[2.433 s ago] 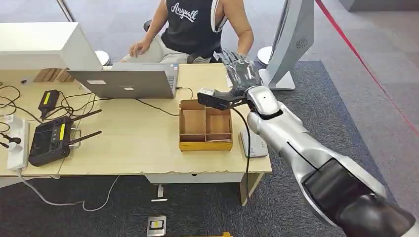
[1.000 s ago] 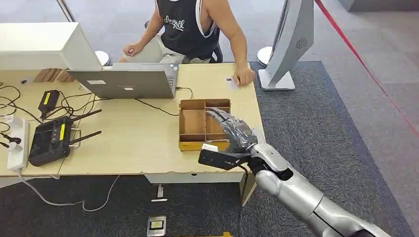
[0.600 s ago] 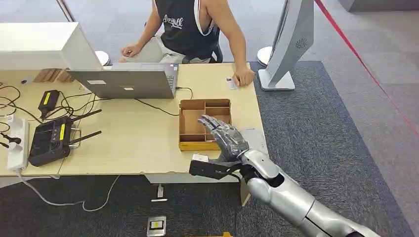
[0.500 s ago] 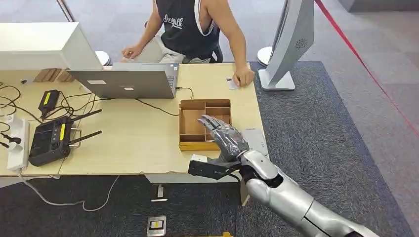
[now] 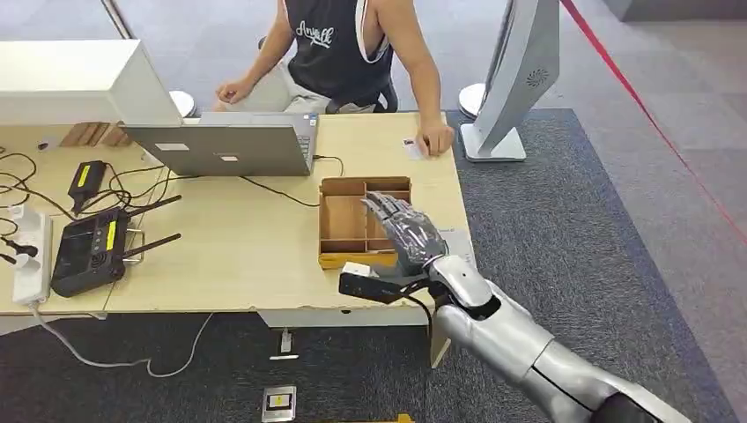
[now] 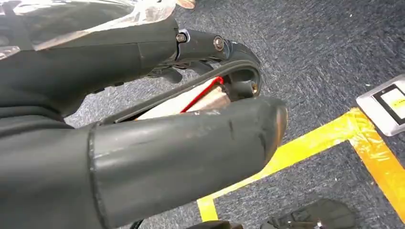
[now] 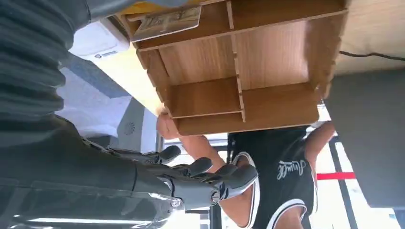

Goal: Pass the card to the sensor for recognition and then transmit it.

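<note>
The card [image 5: 411,146] lies at the table's far right corner, under a seated person's hand [image 5: 435,139]. My right hand [image 5: 407,233] hovers over the near right part of the wooden compartment box [image 5: 348,259], fingers spread and holding nothing. The right wrist view has those fingers [image 7: 200,176] stretched toward the person, beyond the box [image 7: 248,52]. The white sensor pad [image 5: 460,240] sits on the table just right of the box, partly behind my forearm, and appears again as sensor pad [image 7: 98,40]. My left hand [image 6: 191,143] hangs over the carpet with nothing in it.
A laptop [image 5: 225,148], a black controller [image 5: 88,249], cables and a power strip [image 5: 31,256] fill the table's left half. A white kiosk stand [image 5: 515,70] rises off the far right corner. Yellow floor tape [image 6: 305,148] and a small plate [image 5: 280,403] lie below.
My right hand drew back from the far edge near the person to the box's near side, dipped toward the table's front edge, then rose slightly. The person's hand now rests on the card.
</note>
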`<act>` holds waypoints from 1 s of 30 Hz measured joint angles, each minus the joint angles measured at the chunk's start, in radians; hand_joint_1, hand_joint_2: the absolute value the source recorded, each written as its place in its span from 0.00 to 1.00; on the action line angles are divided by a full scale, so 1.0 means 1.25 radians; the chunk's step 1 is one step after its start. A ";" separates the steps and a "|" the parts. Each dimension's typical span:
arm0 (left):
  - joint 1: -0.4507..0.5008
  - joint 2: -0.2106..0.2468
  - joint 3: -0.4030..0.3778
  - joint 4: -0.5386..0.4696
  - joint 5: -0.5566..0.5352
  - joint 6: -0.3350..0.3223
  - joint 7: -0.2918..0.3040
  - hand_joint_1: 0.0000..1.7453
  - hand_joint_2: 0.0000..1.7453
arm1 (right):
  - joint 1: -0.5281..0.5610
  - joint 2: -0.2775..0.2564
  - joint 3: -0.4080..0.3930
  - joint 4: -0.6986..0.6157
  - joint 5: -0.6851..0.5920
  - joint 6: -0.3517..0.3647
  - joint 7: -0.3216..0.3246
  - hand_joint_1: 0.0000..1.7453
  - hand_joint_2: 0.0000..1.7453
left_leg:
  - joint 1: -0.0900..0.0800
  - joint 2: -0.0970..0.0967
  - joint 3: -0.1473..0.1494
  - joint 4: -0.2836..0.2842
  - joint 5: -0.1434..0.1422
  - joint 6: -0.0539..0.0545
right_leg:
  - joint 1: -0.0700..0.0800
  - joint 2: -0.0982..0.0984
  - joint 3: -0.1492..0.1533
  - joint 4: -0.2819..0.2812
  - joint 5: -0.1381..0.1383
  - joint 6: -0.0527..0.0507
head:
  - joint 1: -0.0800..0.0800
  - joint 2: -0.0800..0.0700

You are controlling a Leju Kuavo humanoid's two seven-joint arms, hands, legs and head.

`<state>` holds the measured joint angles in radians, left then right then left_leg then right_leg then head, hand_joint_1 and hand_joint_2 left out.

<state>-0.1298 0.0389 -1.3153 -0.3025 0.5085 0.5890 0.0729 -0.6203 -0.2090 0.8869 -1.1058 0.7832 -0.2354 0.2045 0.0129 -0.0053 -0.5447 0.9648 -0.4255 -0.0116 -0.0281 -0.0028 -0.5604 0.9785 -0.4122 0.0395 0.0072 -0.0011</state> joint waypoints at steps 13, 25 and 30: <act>0.000 0.000 0.000 0.000 0.002 0.000 0.000 0.00 0.00 | -0.033 0.030 0.006 0.160 -0.016 -0.020 -0.013 0.00 1.00 | 0.000 0.000 0.000 0.000 0.000 0.000 | 0.000 0.000 0.000 0.000 0.000 0.000 | 0.000 0.000; 0.000 -0.001 0.000 0.000 0.012 0.002 0.001 0.00 0.00 | -0.043 0.045 0.014 0.219 -0.024 -0.039 -0.023 0.00 1.00 | 0.000 0.000 0.000 0.000 0.000 0.000 | 0.000 0.000 0.000 0.000 0.000 0.000 | 0.000 0.000; 0.000 -0.002 0.004 0.000 0.014 0.005 0.001 0.00 0.00 | -0.048 0.055 0.019 0.241 -0.026 -0.045 -0.028 0.00 1.00 | 0.000 0.000 0.000 0.000 0.000 0.000 | 0.000 0.000 0.000 0.000 0.000 0.000 | 0.000 0.000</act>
<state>-0.1293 0.0359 -1.3104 -0.3021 0.5264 0.5959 0.0740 -0.6806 -0.1404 0.9106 -0.8049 0.7504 -0.2922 0.1694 0.0129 -0.0051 -0.5448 0.9648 -0.4255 -0.0116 -0.0281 -0.0028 -0.5606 0.9785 -0.4122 0.0396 0.0072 -0.0011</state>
